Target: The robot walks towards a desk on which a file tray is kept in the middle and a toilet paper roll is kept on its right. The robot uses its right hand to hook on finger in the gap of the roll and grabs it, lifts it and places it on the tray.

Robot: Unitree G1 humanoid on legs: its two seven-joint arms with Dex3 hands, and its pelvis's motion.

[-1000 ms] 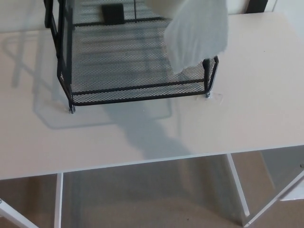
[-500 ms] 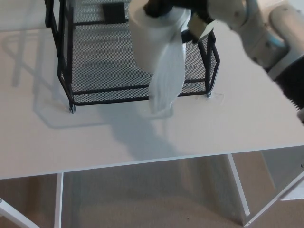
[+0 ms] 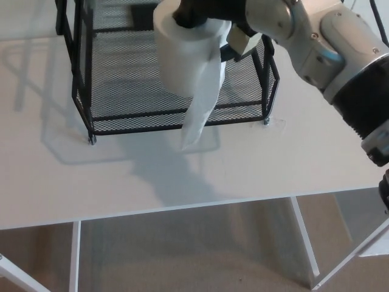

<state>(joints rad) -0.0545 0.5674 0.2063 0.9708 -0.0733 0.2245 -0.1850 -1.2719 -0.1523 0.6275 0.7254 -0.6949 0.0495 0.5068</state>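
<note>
A white toilet paper roll (image 3: pixel 182 55) hangs over the black mesh file tray (image 3: pixel 121 115), with a loose tail of paper dangling past the tray's front rail. My right hand (image 3: pixel 209 13) comes in from the upper right and is shut on the roll, a black finger hooked into its core at the top. The roll is in the air above the tray's lower shelf, near its right half. My left hand does not show.
The tray stands on a pale desk (image 3: pixel 316 152) whose front edge crosses the lower picture. My grey and black right forearm (image 3: pixel 340 67) reaches over the desk's right part. Beneath the desk are white legs (image 3: pixel 304 243) and beige floor.
My right hand has carried the roll leftward and lower over the tray. One second ago only the roll's paper tail showed at the top; now the roll, hand and forearm show.
</note>
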